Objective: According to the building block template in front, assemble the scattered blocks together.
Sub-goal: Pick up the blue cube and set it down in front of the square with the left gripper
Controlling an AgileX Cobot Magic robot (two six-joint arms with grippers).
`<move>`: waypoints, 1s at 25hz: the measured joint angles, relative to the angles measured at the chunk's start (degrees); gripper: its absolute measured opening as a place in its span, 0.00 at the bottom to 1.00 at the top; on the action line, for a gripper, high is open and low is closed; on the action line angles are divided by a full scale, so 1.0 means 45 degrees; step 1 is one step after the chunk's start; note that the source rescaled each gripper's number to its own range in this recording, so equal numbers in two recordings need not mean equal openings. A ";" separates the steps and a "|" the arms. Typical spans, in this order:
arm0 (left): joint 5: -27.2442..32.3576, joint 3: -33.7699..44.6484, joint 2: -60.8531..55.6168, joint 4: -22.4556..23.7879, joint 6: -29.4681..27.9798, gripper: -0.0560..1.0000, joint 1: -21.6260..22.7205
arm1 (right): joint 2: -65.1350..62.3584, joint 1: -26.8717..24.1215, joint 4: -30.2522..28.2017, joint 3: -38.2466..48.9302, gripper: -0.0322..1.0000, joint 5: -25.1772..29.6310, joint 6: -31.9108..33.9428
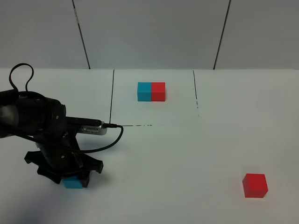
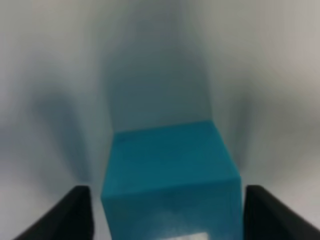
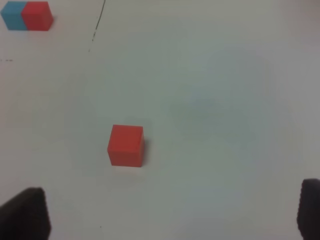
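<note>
The template (image 1: 151,91) stands at the back middle, cyan half on the left and red on the right; it also shows as the template (image 3: 27,15) in the right wrist view. The loose cyan cube (image 1: 73,182) lies at the front left under my left gripper (image 1: 74,178). In the left wrist view the cyan cube (image 2: 170,175) sits between the dark fingers (image 2: 70,215). One finger is at its side and a thin gap shows at the other. The loose red cube (image 1: 255,185) lies alone at the front right. My right gripper (image 3: 170,215) hangs open above and short of the red cube (image 3: 126,145).
Thin dark lines (image 1: 112,95) mark a rectangle on the white table around the template. A black cable (image 1: 114,135) loops from the left arm over the table. A grey panelled wall (image 1: 149,32) closes off the back.
</note>
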 joint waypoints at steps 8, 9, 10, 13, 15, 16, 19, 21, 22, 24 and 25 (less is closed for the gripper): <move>0.0842 -0.0422 -0.0030 0.0426 0.0097 0.05 0.0000 | 0.0000 0.0000 0.0000 0.0000 1.00 0.0000 0.0000; 0.1265 -0.0819 -0.0107 0.0608 0.0268 0.05 0.0000 | 0.0000 0.0000 0.0000 0.0000 1.00 0.0000 0.0000; 0.1749 -0.1194 -0.0184 0.0736 0.0752 0.05 0.0000 | 0.0000 0.0000 0.0000 0.0000 1.00 0.0000 0.0000; 0.3249 -0.2922 -0.0483 0.0904 0.2751 0.05 -0.0147 | 0.0000 0.0000 0.0000 0.0000 1.00 0.0000 0.0000; 0.4175 -0.4282 -0.0554 0.0904 0.4476 0.05 -0.0459 | 0.0000 0.0000 0.0000 0.0000 1.00 0.0000 0.0000; 0.4413 -0.4783 -0.0564 0.0904 0.5157 0.05 -0.0641 | 0.0000 0.0000 0.0000 0.0000 1.00 0.0000 0.0000; 0.5004 -0.6478 -0.0265 0.0904 0.7496 0.05 -0.1410 | 0.0000 0.0000 0.0000 0.0000 1.00 0.0000 0.0000; 0.5475 -0.7364 0.0241 0.0904 0.8720 0.05 -0.1895 | 0.0000 0.0000 0.0000 0.0000 1.00 0.0000 0.0000; 0.5782 -0.7852 0.0537 0.0904 0.9328 0.05 -0.2106 | 0.0000 0.0000 0.0000 0.0000 1.00 0.0000 0.0000; 0.6127 -0.8655 0.1367 0.0904 1.0234 0.05 -0.2570 | 0.0000 0.0000 0.0000 0.0000 1.00 0.0000 0.0000; 0.6127 -0.8936 0.1662 0.0904 1.0568 0.05 -0.2730 | 0.0000 0.0000 0.0000 0.0000 1.00 0.0000 0.0000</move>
